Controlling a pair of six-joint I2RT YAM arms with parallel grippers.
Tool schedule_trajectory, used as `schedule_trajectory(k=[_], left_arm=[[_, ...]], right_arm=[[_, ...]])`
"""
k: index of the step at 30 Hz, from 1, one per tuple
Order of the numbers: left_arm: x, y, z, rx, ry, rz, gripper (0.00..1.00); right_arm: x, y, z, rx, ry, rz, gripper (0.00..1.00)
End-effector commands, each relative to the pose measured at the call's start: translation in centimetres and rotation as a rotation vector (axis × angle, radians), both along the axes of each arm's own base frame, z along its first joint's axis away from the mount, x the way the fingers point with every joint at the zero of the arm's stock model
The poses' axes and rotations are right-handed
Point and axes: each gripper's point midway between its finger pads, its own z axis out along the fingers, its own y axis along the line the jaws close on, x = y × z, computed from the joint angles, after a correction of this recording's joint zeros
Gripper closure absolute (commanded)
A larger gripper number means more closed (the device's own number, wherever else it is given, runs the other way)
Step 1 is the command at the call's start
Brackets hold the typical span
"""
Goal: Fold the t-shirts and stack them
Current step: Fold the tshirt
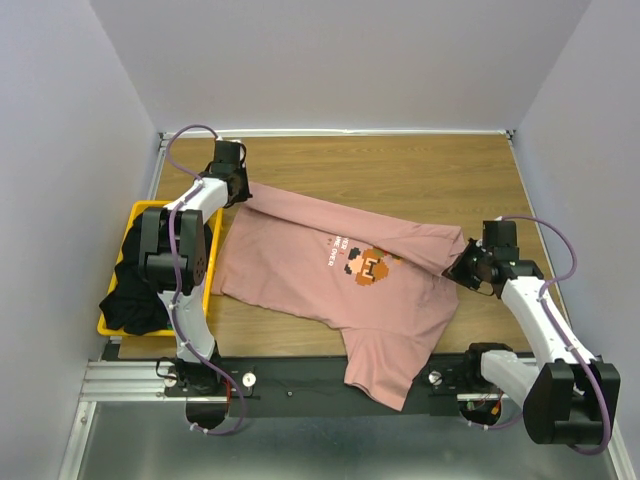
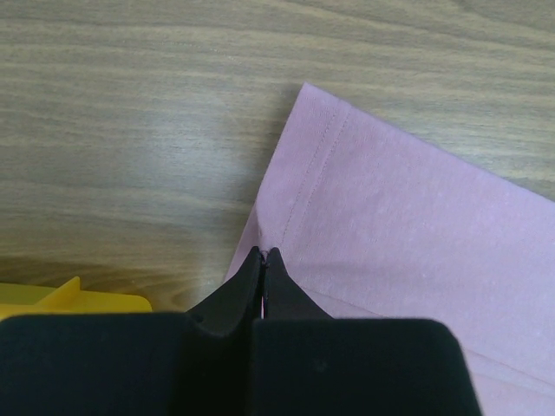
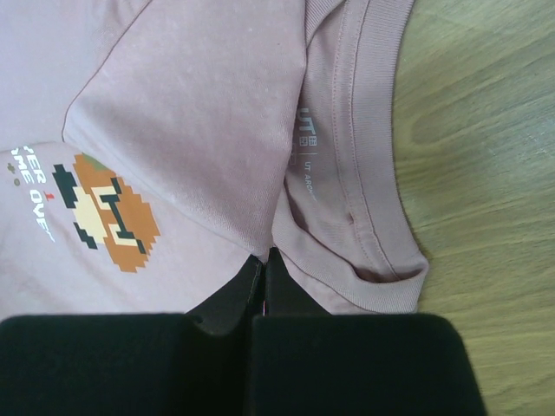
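Observation:
A dusty-pink t-shirt (image 1: 330, 275) with a pixel-art face and white text lies spread across the wooden table, one part folded over. My left gripper (image 1: 243, 196) is shut on the shirt's far left hem corner (image 2: 290, 208). My right gripper (image 1: 462, 272) is shut on the shirt beside the collar (image 3: 364, 217) at its right end. A black t-shirt (image 1: 135, 290) lies bunched in the yellow basket (image 1: 208, 280) at the left.
The shirt's near end hangs over the table's front edge onto the black rail (image 1: 300, 372). Grey walls close in the far and side edges. Bare wood (image 1: 400, 170) shows beyond the shirt.

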Motion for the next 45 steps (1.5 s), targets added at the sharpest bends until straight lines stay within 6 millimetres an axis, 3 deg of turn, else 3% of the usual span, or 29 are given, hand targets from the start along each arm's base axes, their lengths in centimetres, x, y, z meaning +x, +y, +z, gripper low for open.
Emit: schedule_trajectory(k=[1, 9, 12, 24, 30, 33, 34, 38, 41, 45], left_arm=[[-0.8, 0.8, -1.4, 0.044, 0.045, 0.025, 1.00], [-0.6, 0.5, 0.6, 0.039, 0.001, 0.036, 1.00], [-0.9, 0.9, 0.0, 0.053, 0.011, 0.045, 1.00], [-1.9, 0.3, -3.6, 0.068, 0.112, 0.031, 1.00], [-2.0, -0.1, -3.9, 0.066, 0.121, 0.027, 1.00], [-2.0, 0.0, -3.8, 0.073, 0.122, 0.027, 1.00], [-2.0, 0.3, -3.5, 0.087, 0.115, 0.039, 1.00], [-1.7, 1.1, -2.1, 0.121, 0.082, 0.068, 0.95], [-1.2, 1.5, -1.2, 0.141, 0.056, 0.081, 0.94], [-0.6, 1.8, -0.5, 0.162, 0.038, 0.083, 0.94]], right_arm=[[0.1, 0.1, 0.8, 0.012, -0.005, -0.010, 0.96], [2.0, -1.1, 3.4, -0.057, -0.063, -0.019, 0.96], [2.2, -1.5, 3.9, -0.078, -0.074, -0.025, 0.96], [0.0, -0.1, 2.8, -0.001, -0.019, -0.009, 0.96], [-1.8, 0.1, 1.2, 0.016, 0.031, -0.019, 0.95], [-2.8, 0.7, 0.1, 0.047, 0.069, -0.003, 0.83], [-3.0, 0.9, -0.2, 0.055, 0.077, -0.001, 0.73], [-2.4, 0.6, 0.7, 0.040, 0.048, -0.007, 0.52], [-1.0, -0.3, 1.7, 0.000, 0.002, -0.041, 0.50], [2.0, -3.1, 3.6, -0.128, -0.098, -0.130, 0.50]])
